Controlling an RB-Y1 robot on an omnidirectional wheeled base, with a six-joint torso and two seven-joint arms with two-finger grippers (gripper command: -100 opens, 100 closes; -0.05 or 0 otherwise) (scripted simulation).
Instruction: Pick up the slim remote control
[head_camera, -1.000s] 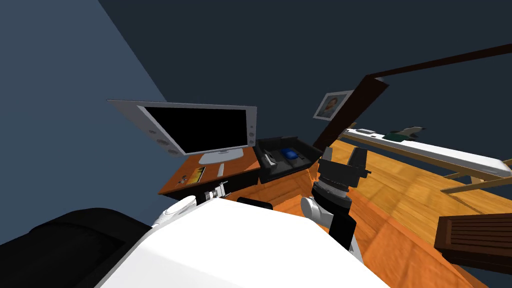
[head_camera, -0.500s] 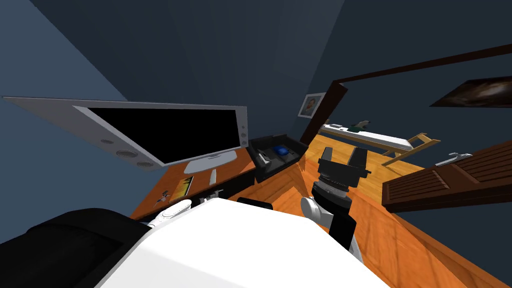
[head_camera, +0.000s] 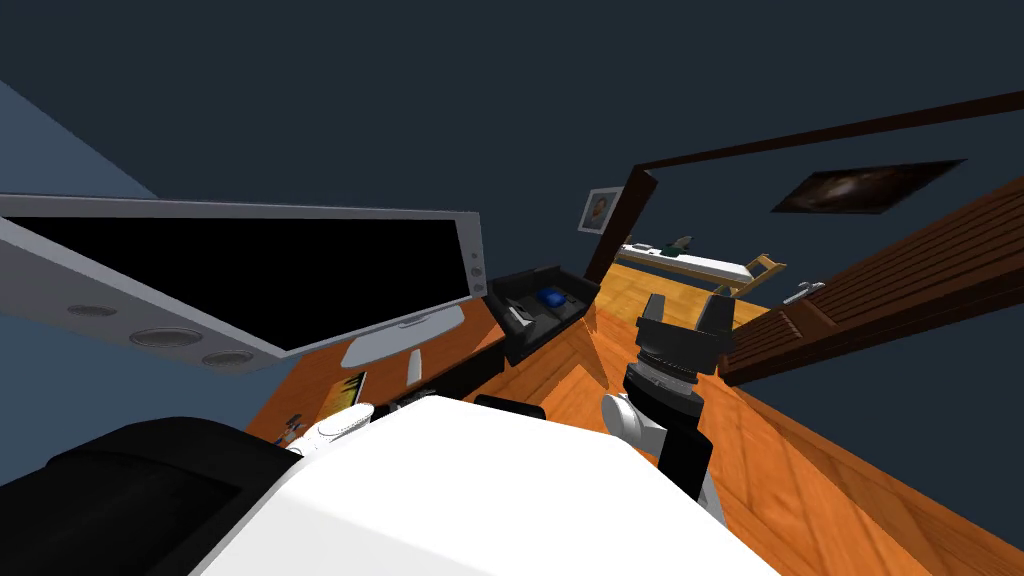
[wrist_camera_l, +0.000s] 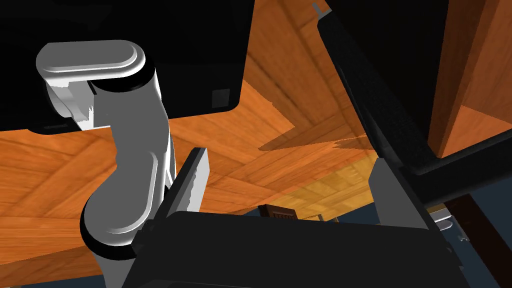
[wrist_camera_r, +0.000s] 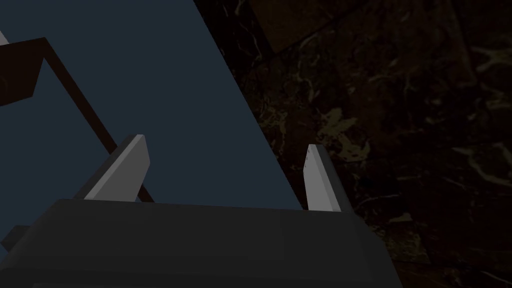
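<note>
The slim remote control is a thin light grey bar lying on the orange wooden TV stand, just in front of the TV's foot. My left forearm reaches low toward the stand's near edge, short of the remote. In the left wrist view the left gripper is open and holds nothing, with wooden floor beyond it. My right gripper is raised to the right of the stand, open and holding nothing; its fingers stand wide apart.
A big flat TV fills the left of the stand. A black open box with a blue thing sits at the stand's right end. A dark brown slatted cabinet stands at right, and a black part of my body is at lower left.
I have turned and come closer to the TV stand: the TV has grown and slid left, and the slatted cabinet has swung in at right. My right arm keeps its pose, while my left arm has sunk lower; both grippers stay open.
</note>
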